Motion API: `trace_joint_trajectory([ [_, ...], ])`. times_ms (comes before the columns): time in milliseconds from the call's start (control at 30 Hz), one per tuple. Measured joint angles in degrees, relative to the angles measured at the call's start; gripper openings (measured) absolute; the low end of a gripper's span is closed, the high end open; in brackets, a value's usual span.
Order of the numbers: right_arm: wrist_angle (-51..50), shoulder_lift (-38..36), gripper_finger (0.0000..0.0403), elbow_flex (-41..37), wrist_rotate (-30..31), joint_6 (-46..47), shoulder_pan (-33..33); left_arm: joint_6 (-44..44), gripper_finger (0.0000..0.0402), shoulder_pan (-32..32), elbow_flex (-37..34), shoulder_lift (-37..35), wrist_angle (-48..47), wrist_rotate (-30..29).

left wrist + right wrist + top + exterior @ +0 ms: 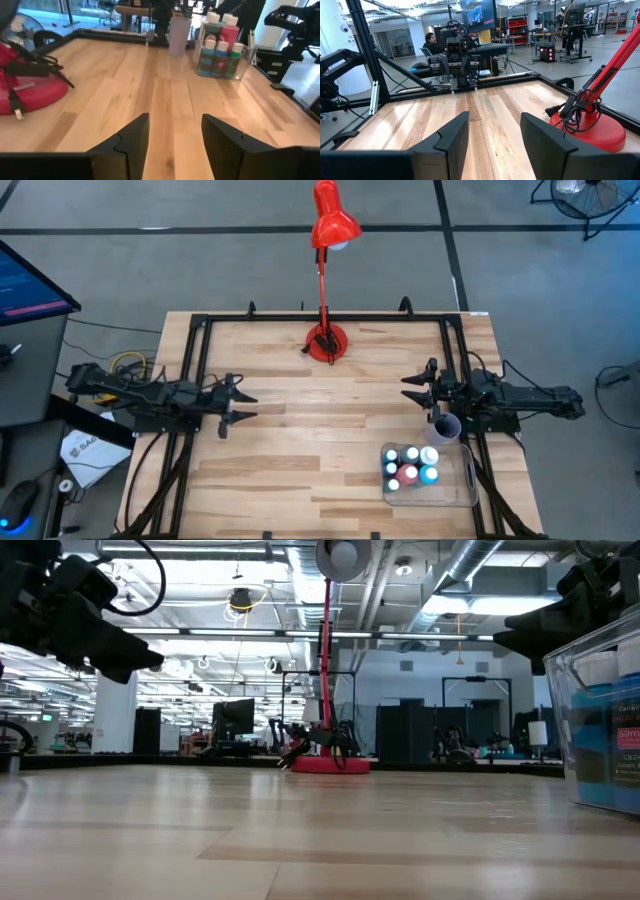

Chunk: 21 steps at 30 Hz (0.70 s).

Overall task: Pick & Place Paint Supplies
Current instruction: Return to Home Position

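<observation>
Small white-capped paint bottles (411,465) in blue, teal, green and pink-red stand upright in a clear plastic tray (450,495) at the table's near right. They also show in the left wrist view as bottles (220,47). My left gripper (248,405) hovers open over the table's left side, pointing toward the right, with nothing between its fingers (131,137). My right gripper (408,386) hovers open over the right side, pointing left, and holds nothing (495,135). Both are clear of the bottles.
A lilac cup (445,427) stands just beyond the tray, under my right arm. A red desk lamp rests on its round base (325,342) at the far middle, with its cord coiled on the base. A black frame rail (195,380) runs along the table's sides. A person (427,42) sits beyond the left side.
</observation>
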Motion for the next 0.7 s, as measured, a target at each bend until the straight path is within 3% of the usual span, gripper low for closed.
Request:
trace_joint_trajectory([
  [700, 0.0, 0.0, 0.0169, 0.0, 0.0, 0.0, 0.0, -0.2, 0.0163, 0.0, 0.0, 7.1, 1.4, -0.1],
])
